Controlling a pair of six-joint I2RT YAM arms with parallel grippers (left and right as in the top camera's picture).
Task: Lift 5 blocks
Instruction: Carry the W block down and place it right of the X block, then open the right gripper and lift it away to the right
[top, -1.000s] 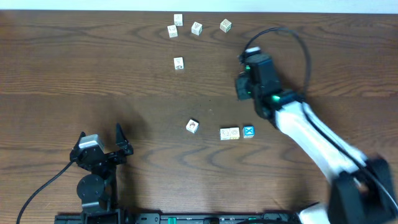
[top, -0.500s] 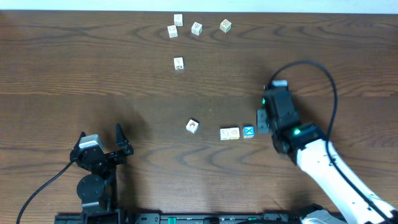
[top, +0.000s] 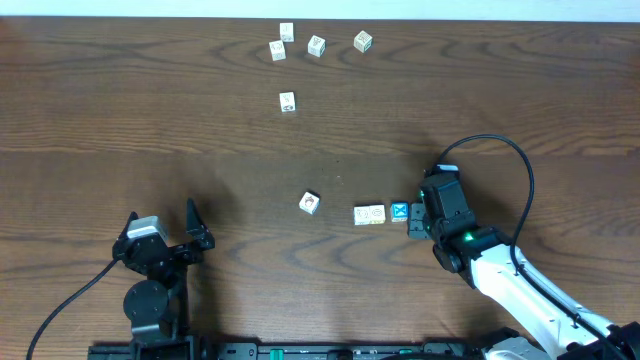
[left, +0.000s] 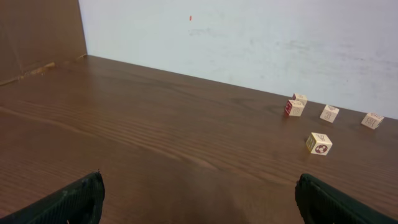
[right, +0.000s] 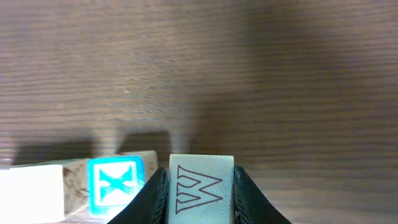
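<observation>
Left pincer (top: 163, 222): at the near left of the table (top: 200, 150), jaws wide open, nothing in them.
Room by left pincer: bare wood on every side, and nothing close in front.
Right pincer (top: 416, 213): at the near right, down low, jaws closed on the W-marked block (right: 200, 183), with one dark finger on each side.
Blue X block (top: 400, 211): just beside the held block, on its left. I cannot tell if they touch.
Pair of pale blocks (top: 370, 214): next in the same row, side by side and very close to the blue one.
Red-brown picture block (top: 310, 203): farther left, on its own, turned a bit.
Open room: a wide strip of bare wood runs between this row and the cubes farther away.
Lone cube (top: 287, 101): alone, past the middle of the table.
Far cubes (top: 280, 42): four small pale ones bunched near the far edge.
Green-marked cube (top: 363, 41): at the right end of that bunch.
Far edge: the wood stops at a white wall (left: 249, 37).
Hard to see: the wrist view cuts off the bottom of the held block, so I cannot tell if it is up off the wood. The pictures on the pale blocks are too small to read.
</observation>
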